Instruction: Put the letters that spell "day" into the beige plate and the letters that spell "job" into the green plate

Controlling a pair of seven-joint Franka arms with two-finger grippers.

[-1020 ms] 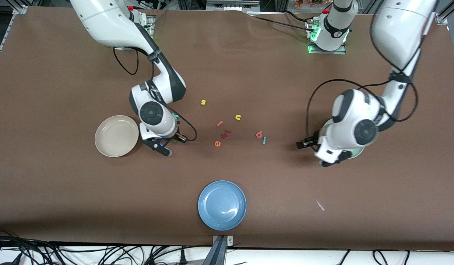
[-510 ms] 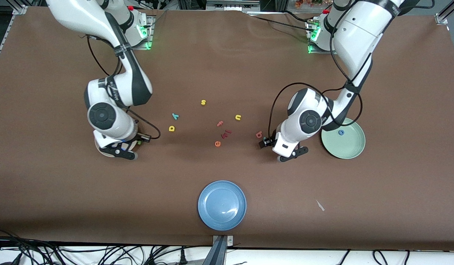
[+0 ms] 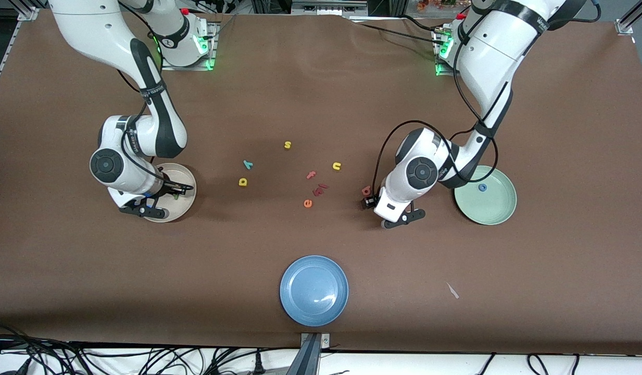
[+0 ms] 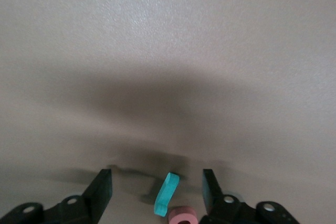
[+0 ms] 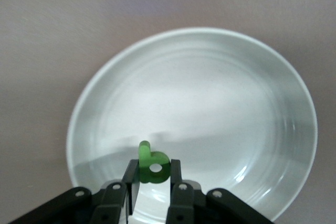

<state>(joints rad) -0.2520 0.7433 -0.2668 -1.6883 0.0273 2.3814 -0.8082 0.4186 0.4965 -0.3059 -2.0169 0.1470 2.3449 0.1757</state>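
My right gripper is shut on the dark green a and holds it upright over the beige plate, which also shows in the front view. My left gripper is open low over the table, its fingers on either side of the teal j, not touching it. The pink b lies right beside the j. The blue o rests in the green plate. The yellow d and teal y lie on the table mid-way between the arms.
Loose letters lie in the middle: a yellow s, a yellow u, a pink f, an orange e and small red pieces. A blue plate sits nearest the front camera. A white scrap lies beside it.
The right arm carried the green a from beside the d and y to over the beige plate. The left arm left the green plate, came down around the j, and its jaws have narrowed.
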